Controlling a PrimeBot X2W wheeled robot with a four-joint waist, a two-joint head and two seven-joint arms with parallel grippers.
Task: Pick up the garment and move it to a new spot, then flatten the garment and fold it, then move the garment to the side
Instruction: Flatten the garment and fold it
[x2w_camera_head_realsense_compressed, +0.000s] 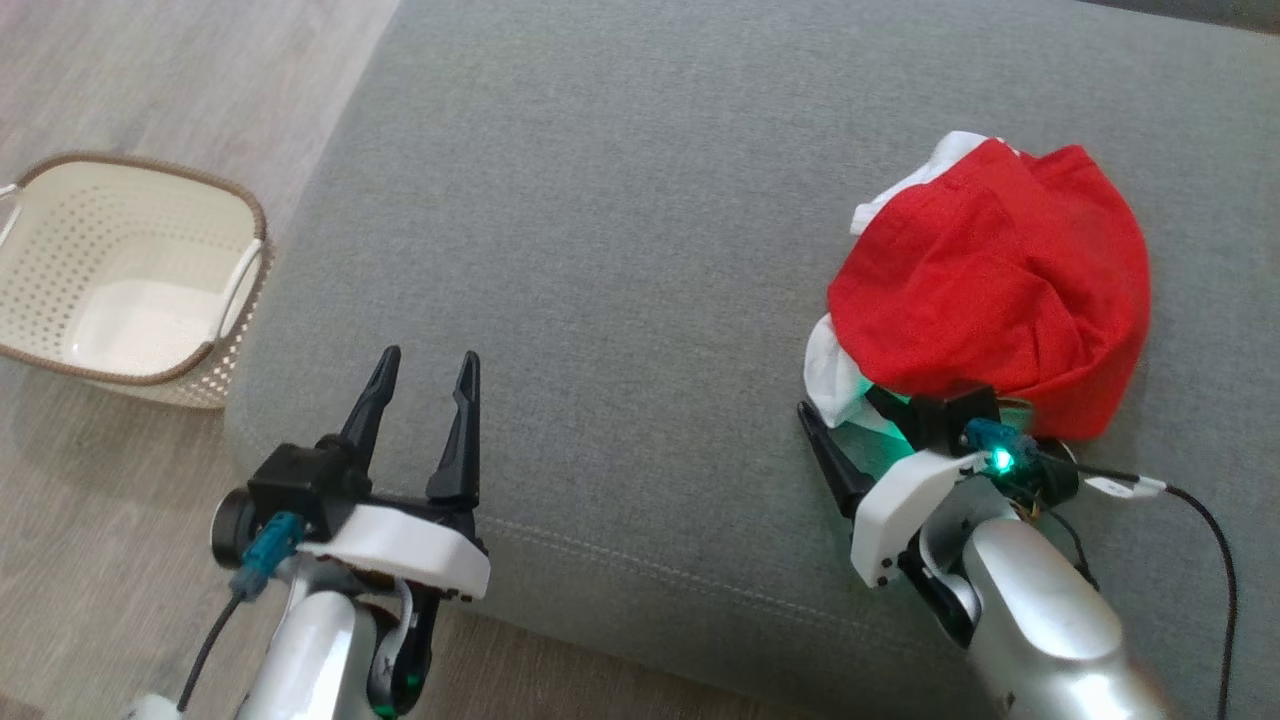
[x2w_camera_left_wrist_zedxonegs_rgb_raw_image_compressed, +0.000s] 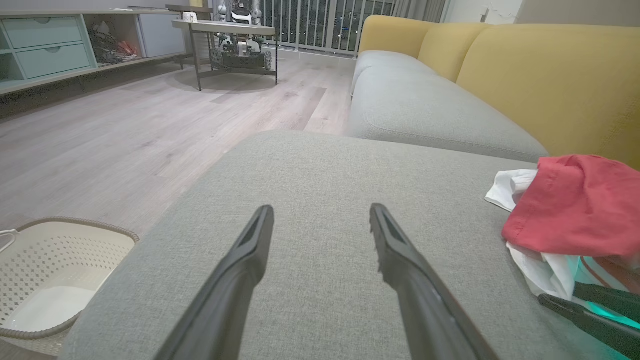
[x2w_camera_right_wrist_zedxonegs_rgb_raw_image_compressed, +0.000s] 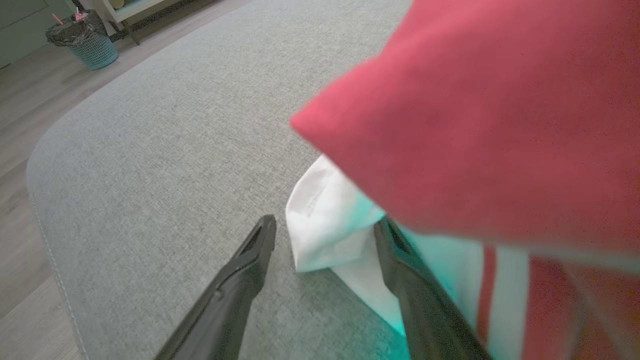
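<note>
You've got the garment lying in a crumpled heap on the grey cushion, over on the cushion's right side. It's red on top with white cloth poking out at the heap's left and near edges.

Your right gripper is down at the near edge of that heap, low over the cushion. Its two dark fingers are spread wide with nothing clamped. In the right wrist view a white fold sits in the gap between them. One finger is over bare cushion fabric, and the other is tucked in under the red overhang. Green light from the wrist spills across the white cloth there.

Your left gripper hangs over the cushion's near left corner, well apart from the heap. Its fingers are also splayed wide and empty, pointing across open grey fabric.

Off the cushion's left edge, a cream perforated basket with a brown rim sits on the wood floor. Beyond the cushion, the left wrist view picks up yellow backrests.
</note>
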